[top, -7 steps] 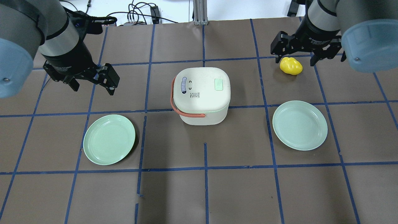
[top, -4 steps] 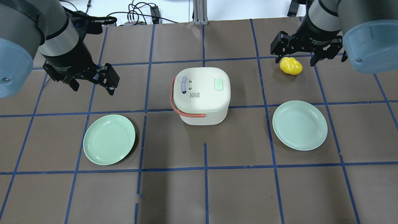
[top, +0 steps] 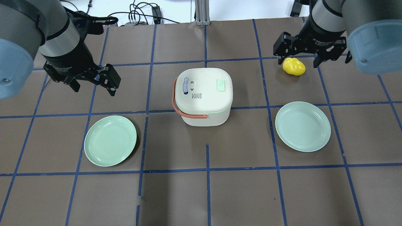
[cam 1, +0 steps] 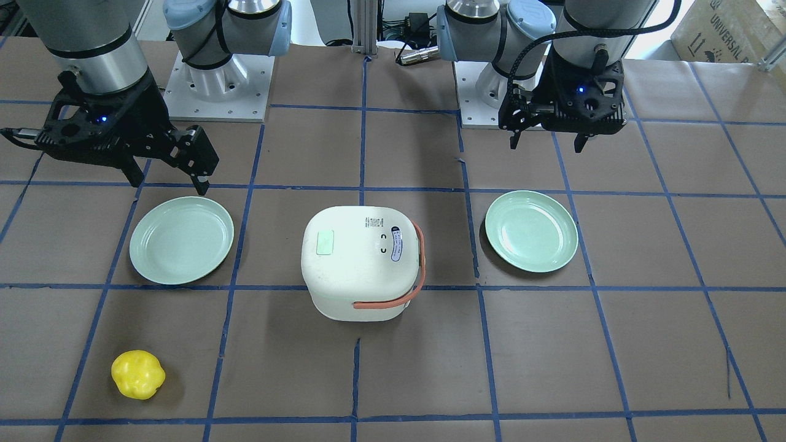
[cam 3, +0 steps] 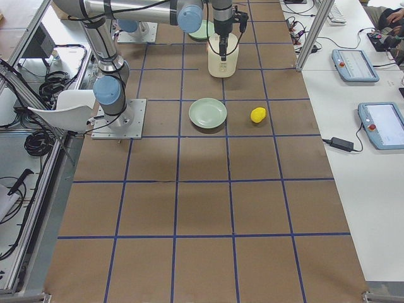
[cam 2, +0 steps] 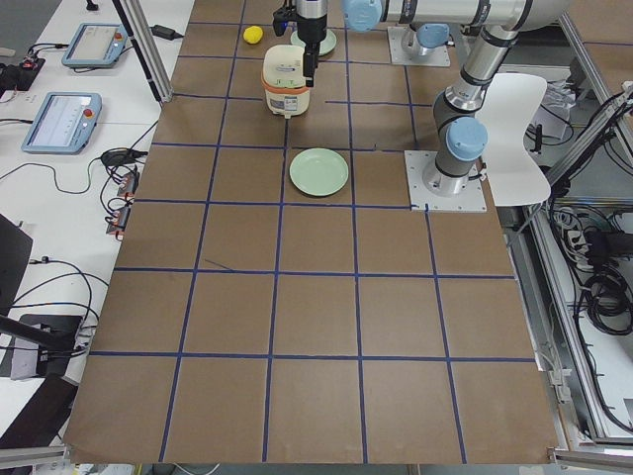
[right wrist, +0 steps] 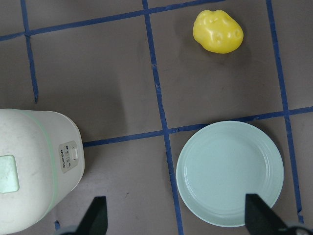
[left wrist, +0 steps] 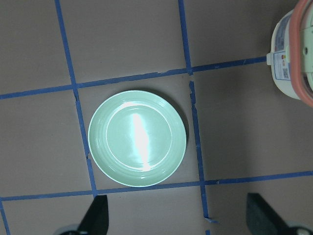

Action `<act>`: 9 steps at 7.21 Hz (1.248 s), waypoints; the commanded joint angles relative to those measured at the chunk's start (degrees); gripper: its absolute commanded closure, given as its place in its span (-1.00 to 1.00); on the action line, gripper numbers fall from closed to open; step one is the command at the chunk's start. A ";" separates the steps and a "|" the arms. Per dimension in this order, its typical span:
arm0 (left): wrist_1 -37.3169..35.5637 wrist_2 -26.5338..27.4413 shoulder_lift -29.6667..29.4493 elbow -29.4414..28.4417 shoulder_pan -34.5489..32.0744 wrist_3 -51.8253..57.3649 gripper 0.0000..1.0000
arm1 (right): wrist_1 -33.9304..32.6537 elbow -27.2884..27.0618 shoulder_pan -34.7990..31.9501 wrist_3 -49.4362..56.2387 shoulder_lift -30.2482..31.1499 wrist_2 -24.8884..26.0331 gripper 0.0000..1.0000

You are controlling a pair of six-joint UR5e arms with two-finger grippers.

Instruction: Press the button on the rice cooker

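The white rice cooker [top: 203, 97] with an orange-red handle stands shut at the table's middle. A mint-green patch [top: 221, 85] sits on its lid. A small control panel [right wrist: 70, 155] shows on its side in the right wrist view. My left gripper [top: 94, 91] is open and empty, held in the air to the cooker's left, above a green plate [left wrist: 138, 138]. My right gripper [top: 298, 62] is open and empty, held in the air to the cooker's right. Neither gripper touches the cooker [cam 1: 359, 270].
Two mint-green plates lie on either side of the cooker, one at the left [top: 110, 140] and one at the right [top: 302, 126]. A yellow lumpy object [top: 294, 66] lies at the far right. Blue tape lines grid the brown table.
The right arm has barely moved in the overhead view. The left arm and the cooker have not moved.
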State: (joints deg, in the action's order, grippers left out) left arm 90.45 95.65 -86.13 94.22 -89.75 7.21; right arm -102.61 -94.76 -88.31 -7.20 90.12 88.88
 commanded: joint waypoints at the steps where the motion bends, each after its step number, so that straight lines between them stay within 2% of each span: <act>1: 0.08 -0.03 0.00 0.00 0.02 0.00 -1.00 | 0.13 0.27 -0.02 0.43 0.05 0.07 -1.00; 9: 0.08 -0.03 0.00 0.00 -0.07 0.00 -1.00 | -0.49 0.62 -0.11 0.52 -0.04 -0.37 -0.99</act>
State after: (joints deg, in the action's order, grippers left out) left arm 90.52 95.62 -86.13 94.22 -89.78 7.21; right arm -103.06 -94.46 -88.41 -6.80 90.10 88.48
